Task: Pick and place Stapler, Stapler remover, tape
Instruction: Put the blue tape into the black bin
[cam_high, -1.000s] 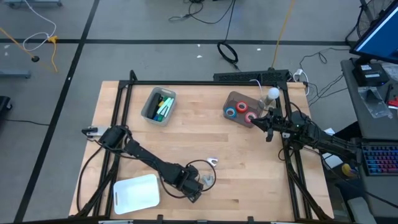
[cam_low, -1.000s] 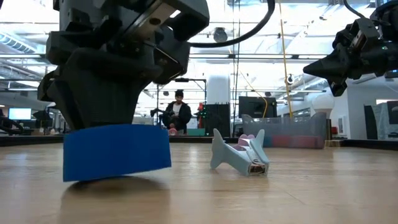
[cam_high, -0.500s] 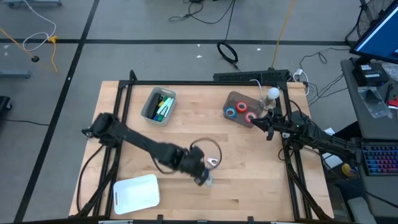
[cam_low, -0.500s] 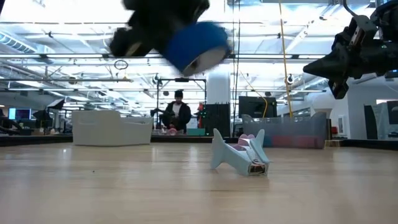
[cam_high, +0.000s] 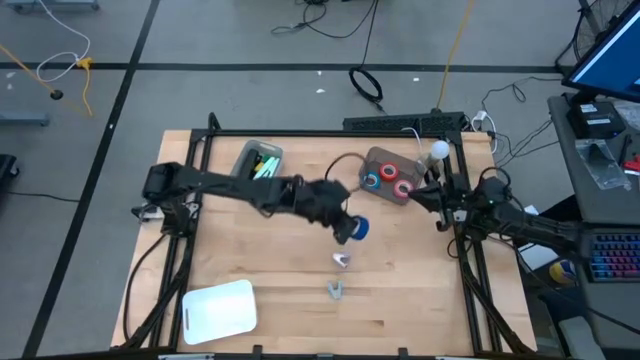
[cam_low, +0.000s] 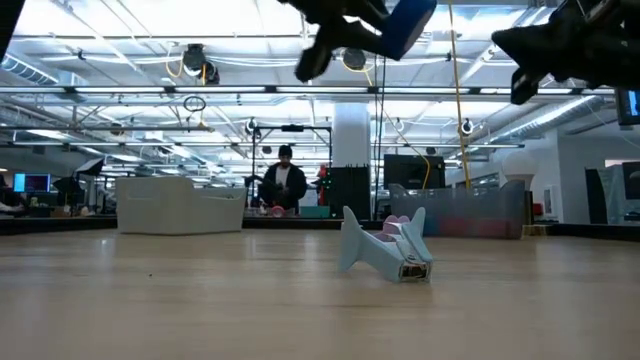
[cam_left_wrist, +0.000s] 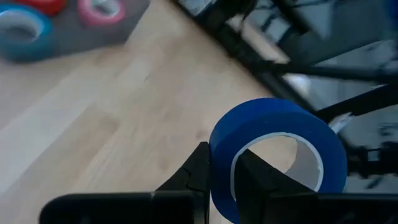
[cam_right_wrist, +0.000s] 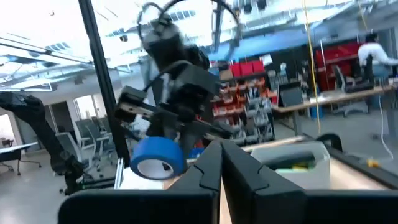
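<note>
Tape in transit: the left gripper (cam_high: 350, 229) pinches the wall of a blue ring-shaped tape roll (cam_high: 360, 228) with a pale core, one finger inside the ring and one outside, carried in the air over mid-table, near the grey tray (cam_high: 381, 163) at the far right that holds red and blue rolls (cam_high: 371, 181). The right gripper (cam_high: 437, 196) waits just right of that tray, fingers pressed together. The hold on a thin wall looks shallow, so a fast swing could twist the roll free, or it might clip the tray rim on descent. A pale blue staple remover (cam_high: 341, 260) lies on the wood below.
</note>
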